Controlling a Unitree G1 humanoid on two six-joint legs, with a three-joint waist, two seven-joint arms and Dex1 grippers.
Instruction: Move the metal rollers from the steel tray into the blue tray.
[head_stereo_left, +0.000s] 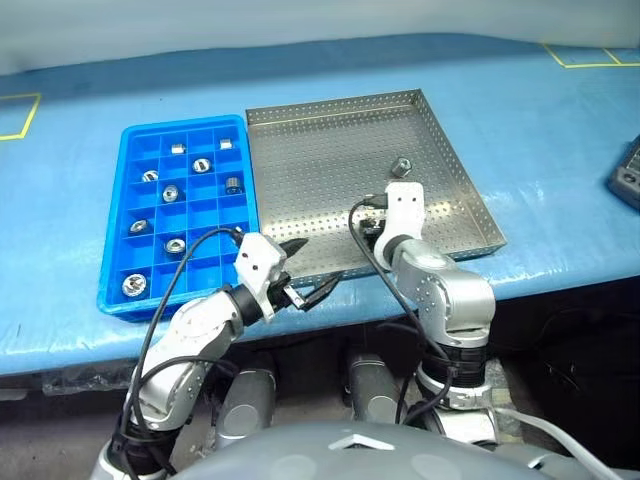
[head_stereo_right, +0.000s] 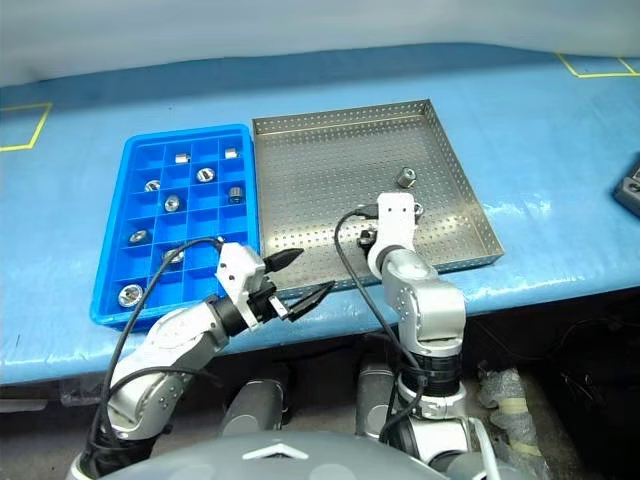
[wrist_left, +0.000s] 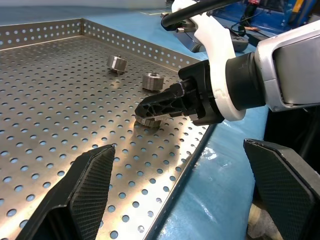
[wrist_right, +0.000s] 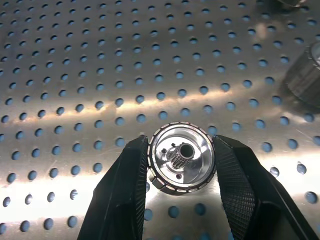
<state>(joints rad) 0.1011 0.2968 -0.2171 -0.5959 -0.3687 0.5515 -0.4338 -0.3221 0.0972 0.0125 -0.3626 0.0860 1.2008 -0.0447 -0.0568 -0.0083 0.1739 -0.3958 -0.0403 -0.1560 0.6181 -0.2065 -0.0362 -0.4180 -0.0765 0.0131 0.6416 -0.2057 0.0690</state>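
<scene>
The steel tray (head_stereo_left: 320, 160) lies on the blue table, with the blue tray (head_stereo_left: 215, 265) touching its left side. My right gripper (wrist_right: 181, 143) points down into the steel tray near its front right part and is shut on one of the metal rollers (wrist_right: 181, 159), which rests on the perforated floor. Two more rollers (wrist_left: 117, 63) (wrist_left: 152, 81) lie loose just beyond it. Several rollers (head_stereo_left: 133, 285) sit in separate compartments of the blue tray. My left gripper (head_stereo_left: 310, 268) hovers open and empty at the steel tray's front edge, near the blue tray's front right corner.
The table's front edge runs just under both wrists. A dark device (head_stereo_left: 628, 175) lies at the far right of the table. Yellow tape marks (head_stereo_left: 20, 115) show at the back left and back right corners.
</scene>
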